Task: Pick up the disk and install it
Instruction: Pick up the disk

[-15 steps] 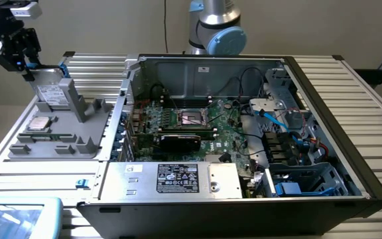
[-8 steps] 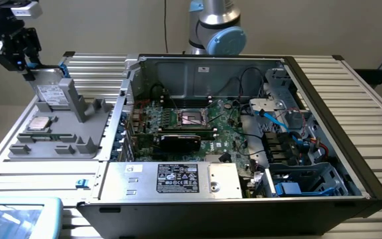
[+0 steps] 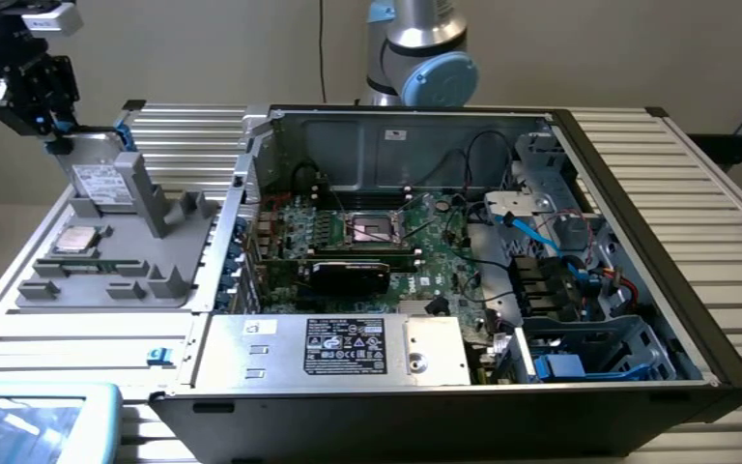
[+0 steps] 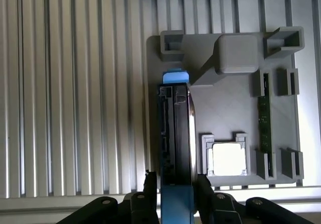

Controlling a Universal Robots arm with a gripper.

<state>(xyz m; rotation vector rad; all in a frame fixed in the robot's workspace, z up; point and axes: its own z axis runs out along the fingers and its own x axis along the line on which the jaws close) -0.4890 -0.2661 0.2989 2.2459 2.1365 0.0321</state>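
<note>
Tool (image 4: 176, 183) astride the disk (image 4: 175, 123), clamped or apart cannot be told, body cut off, disk edge-on in grey holder (image 4: 225, 108).

Arm column (image 3: 413, 39) upright at rear centre of exterior view: silver tube, blue joint cap. Wrist (image 3: 11, 24) at exterior view's upper left. Black gripper (image 3: 51, 135) hangs below wrist, pointing straight down.

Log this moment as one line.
phase: pick | gripper: at blue end of disk | disk: on edge in grey holder | install: not done
</note>
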